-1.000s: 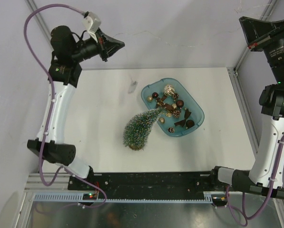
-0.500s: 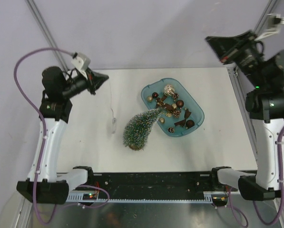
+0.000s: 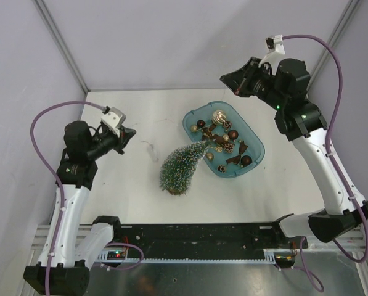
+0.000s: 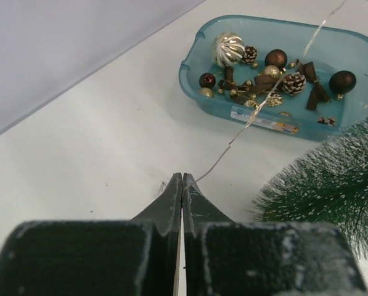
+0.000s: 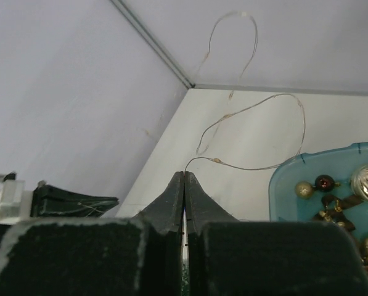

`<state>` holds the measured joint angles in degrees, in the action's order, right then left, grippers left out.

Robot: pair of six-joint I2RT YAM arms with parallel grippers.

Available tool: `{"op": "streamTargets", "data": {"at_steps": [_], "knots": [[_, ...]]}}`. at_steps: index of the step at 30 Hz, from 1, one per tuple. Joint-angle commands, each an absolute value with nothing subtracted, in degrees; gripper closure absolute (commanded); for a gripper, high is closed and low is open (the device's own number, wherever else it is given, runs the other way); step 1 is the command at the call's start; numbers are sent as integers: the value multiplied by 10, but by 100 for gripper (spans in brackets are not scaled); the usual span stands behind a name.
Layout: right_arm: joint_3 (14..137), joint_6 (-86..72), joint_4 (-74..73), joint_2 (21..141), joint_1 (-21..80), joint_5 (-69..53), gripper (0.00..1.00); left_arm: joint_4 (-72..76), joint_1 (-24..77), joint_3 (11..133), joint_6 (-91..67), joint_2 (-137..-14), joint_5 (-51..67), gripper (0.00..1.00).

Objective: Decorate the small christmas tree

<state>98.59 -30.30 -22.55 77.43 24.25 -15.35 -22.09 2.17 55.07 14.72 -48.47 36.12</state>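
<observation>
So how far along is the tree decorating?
Nothing is on the small christmas tree yet; its bristles look bare. In hand: the left claw and right claw are each shut on a thin wire. Left: draping the wire and adding the ornaments, all lying in the teal tray.
</observation>
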Motion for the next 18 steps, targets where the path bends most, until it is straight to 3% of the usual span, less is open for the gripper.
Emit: {"op": "streamTargets", "data": {"at_steps": [1,18], "knots": [[1006,-275,-209,788,243,-128,100,-254,18,556,200,-445,335,100],[986,-278,-207,803,249,-132,100,-397,18,660,242,-349,331,99]]}}
